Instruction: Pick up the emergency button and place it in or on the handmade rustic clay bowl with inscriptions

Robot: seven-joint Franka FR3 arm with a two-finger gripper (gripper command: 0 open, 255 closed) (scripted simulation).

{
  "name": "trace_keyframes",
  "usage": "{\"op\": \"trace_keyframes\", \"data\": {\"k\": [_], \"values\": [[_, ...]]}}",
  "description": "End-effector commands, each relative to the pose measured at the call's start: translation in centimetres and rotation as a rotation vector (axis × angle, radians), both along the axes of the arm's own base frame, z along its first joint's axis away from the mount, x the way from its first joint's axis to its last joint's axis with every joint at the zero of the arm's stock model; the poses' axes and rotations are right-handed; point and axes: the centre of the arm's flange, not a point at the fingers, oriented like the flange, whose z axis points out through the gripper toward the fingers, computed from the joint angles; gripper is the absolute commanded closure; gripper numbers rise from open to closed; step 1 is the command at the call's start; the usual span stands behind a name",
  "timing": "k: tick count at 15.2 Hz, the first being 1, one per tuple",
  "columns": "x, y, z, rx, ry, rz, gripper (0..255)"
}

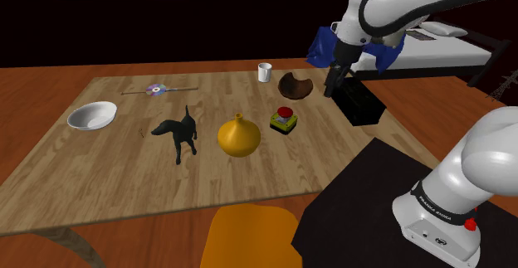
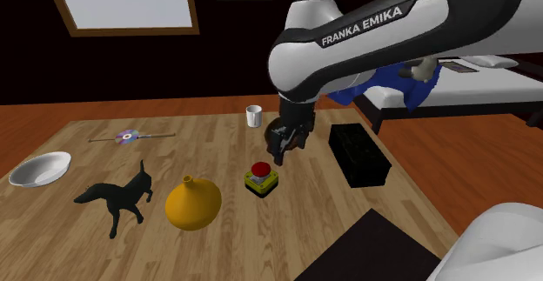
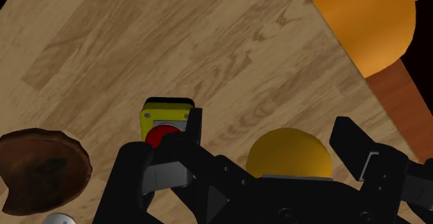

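— Emergency button (image 1: 284, 120) sits on the bench (image 1: 108, 171), near the brown bowl (image 1: 295, 85). Grabbed?
— Not yet. Gripper (image 2: 283, 153) hangs above it, spread wide, empty. I reckon it must descend, then close.

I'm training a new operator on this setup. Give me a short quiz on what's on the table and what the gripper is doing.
1. True or false: the gripper is open and holds nothing.
2. The emergency button has a cap that is: A red, B green, C blue.
3. Fill in: in the shoulder view, the brown bowl lies between the white cup and the black ___.
Key: 1 true; 2 A; 3 box.
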Motion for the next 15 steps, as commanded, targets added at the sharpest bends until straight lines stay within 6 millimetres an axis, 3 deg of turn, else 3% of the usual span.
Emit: {"op": "trace_keyframes", "data": {"k": [1, 15], "values": [[1.4, -0.5, -2.3, -0.003, -0.015, 0.003, 0], [11.7, -4.7, -16.2, -0.017, -0.101, 0.019, 0]]}}
